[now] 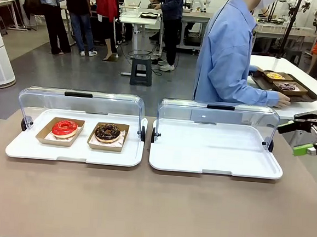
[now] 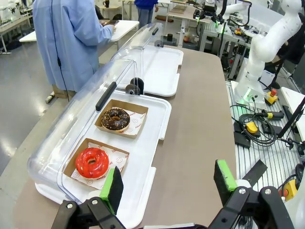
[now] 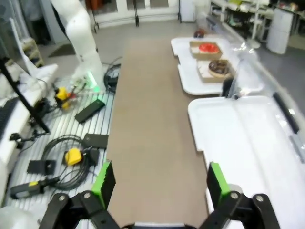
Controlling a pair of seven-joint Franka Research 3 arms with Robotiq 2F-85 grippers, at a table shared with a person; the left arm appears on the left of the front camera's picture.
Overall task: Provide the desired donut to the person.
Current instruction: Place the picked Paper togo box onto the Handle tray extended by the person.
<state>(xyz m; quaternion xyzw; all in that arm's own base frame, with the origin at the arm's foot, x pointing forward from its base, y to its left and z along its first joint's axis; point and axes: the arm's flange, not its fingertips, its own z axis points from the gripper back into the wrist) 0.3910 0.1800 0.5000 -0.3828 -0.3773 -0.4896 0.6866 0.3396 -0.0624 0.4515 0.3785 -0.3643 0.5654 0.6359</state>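
Right hand [image 1: 309, 138] sits at the right edge of the front frame, fingers spread, nothing between them. In its own wrist view the right hand [image 3: 157, 183] hangs over the brown worktop [image 3: 152, 124], green pads wide apart at the bottom of the frame, with the near edge of an empty white tray [image 3: 238, 138] just to the right of it.

Left hand [image 2: 169, 183] in the left wrist view: fingers spread, empty, bottom of the frame, above the near corner of the other white tray [image 2: 152, 124]. That tray holds two donuts, each in its own brown cardboard boat: red glazed donut [image 2: 92, 162] lower left of the frame, chocolate donut [image 2: 116, 119] just above it toward the centre. A clear lid [image 2: 71, 129] with a black handle stands tipped open along the tray's left side.

Front view: red glazed donut [image 1: 65, 127] and chocolate donut [image 1: 107, 132] side by side in the left tray [image 1: 73, 153], close but apart, left of centre. Empty tray [image 1: 216, 153] to the right of it, its lid [image 1: 219, 115] open too. Both trays rest on the worktop [image 1: 151, 206].

The person [image 1: 227, 52] in a light blue shirt stands behind the right tray, upper right of the frame, turned away to another white table, one hand [image 1: 282, 100] on a dark tray [image 1: 306, 93] with more donuts in boats. Same person [image 2: 71, 38] shows upper left in the left wrist view.
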